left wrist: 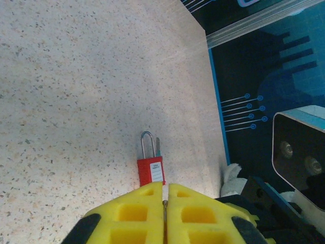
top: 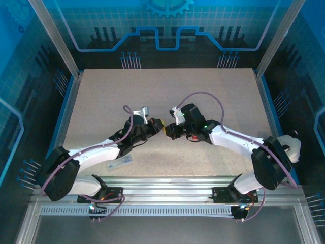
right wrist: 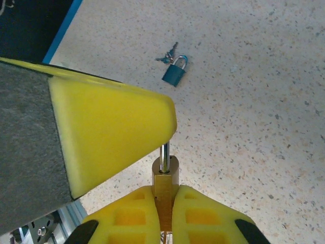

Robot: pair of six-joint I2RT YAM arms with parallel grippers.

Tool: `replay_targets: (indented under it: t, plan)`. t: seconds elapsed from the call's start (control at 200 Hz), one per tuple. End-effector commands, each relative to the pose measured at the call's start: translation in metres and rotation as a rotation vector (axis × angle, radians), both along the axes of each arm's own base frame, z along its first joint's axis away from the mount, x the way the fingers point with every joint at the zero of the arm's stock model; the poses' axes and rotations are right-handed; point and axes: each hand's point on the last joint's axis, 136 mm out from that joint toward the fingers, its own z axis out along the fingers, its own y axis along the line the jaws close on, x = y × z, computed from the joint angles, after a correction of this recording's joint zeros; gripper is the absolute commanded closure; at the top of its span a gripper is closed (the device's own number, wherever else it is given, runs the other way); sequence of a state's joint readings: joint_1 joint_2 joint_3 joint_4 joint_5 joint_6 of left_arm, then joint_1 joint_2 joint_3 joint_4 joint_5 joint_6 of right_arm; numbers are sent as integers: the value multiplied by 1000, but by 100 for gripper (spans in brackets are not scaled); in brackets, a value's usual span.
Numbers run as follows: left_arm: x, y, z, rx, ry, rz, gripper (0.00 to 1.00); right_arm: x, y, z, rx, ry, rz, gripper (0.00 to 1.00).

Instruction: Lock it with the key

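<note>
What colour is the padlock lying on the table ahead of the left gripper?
Red padlock body, white label, silver shackle; clearest in the left wrist view.

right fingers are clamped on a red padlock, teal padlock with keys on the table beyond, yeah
No: the right fingers clamp a brass padlock, as the right wrist view shows. The teal padlock with keys does lie on the table beyond.

White arms (top: 96,150), purple cables (top: 210,99), yellow fingers (left wrist: 132,213)
</note>
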State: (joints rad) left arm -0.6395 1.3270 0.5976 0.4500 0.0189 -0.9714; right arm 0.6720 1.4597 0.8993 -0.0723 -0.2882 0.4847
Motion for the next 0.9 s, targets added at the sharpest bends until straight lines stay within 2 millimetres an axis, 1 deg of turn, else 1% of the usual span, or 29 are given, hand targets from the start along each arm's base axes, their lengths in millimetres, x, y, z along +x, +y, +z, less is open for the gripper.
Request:
replay_targets:
  t: [0.0,0.035,0.13,0.14,0.155,0.2,0.305,0.34,0.42,0.48,0.55,0.645,0.771,0.801,0.861,0.896]
  plan:
    - [-1,16,-2,10,14,33,85,8,-10,11,13,-48,-24,100]
    - [-1,19,1,10,10,36,81,7,-9,14,19,-56,-19,100]
    - [-1,26,8,13,1,43,76,7,-8,20,30,-75,-12,100]
    - [-1,26,9,14,0,45,75,3,-10,12,18,-62,-10,100]
    - [-1,28,10,16,-2,47,73,2,-11,10,16,-58,-8,100]
    - [-1,33,14,23,-6,57,69,1,-10,11,22,-63,-2,100]
    - [-3,47,24,43,-18,74,63,-2,-8,16,35,-76,17,100]
    - [-5,51,28,52,-20,76,60,-4,-7,18,39,-83,25,100]
    - [-9,61,36,76,-21,84,48,-8,-5,22,48,-99,48,100]
    - [-15,65,42,93,-18,77,41,-12,-2,27,56,-114,71,100]
    - [-24,67,50,105,-18,48,38,-18,2,34,70,-136,105,100]
    - [-40,69,58,115,-7,3,30,-27,8,40,89,-158,154,100]
    - [-62,72,68,112,15,-65,25,-39,15,47,123,-175,217,100]
    - [-67,72,74,115,12,-82,24,-42,16,51,139,-181,235,100]
    - [-77,76,81,145,11,-112,20,-49,19,56,168,-192,269,100]
    - [-83,78,86,170,4,-133,16,-53,20,58,185,-199,288,100]
